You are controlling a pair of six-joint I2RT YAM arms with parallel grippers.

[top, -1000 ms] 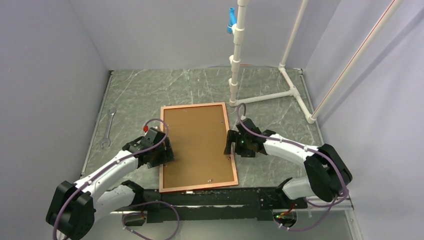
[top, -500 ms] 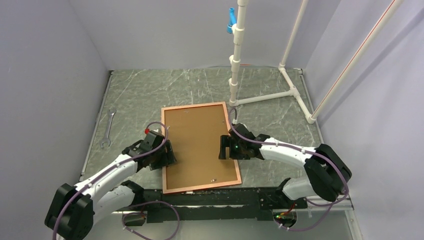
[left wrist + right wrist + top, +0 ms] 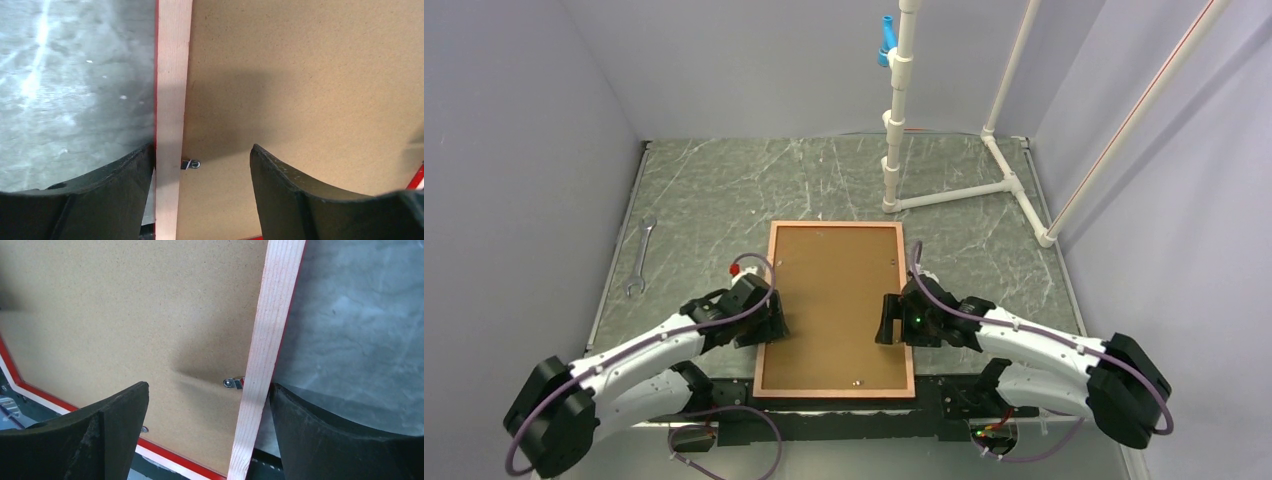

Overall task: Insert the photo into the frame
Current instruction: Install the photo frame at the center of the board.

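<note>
The frame lies flat, brown back up; pale wooden rim.

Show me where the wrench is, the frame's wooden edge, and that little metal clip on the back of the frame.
wrench (image 3: 641,256): top external view, middle of its shaft.
frame (image 3: 173,75): left wrist view, on its pale wooden edge strip.
metal clip (image 3: 233,383): right wrist view, on its rounded end beside the frame's edge.

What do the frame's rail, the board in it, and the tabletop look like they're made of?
Frame rail: pale bare wood, going by the fine grain lines, with a thin red outer edge. Board: probably fibreboard, matte brown, evenly speckled, no grain. Tabletop: grey with white veins like marble; stone or a printed laminate, can't tell.
</note>
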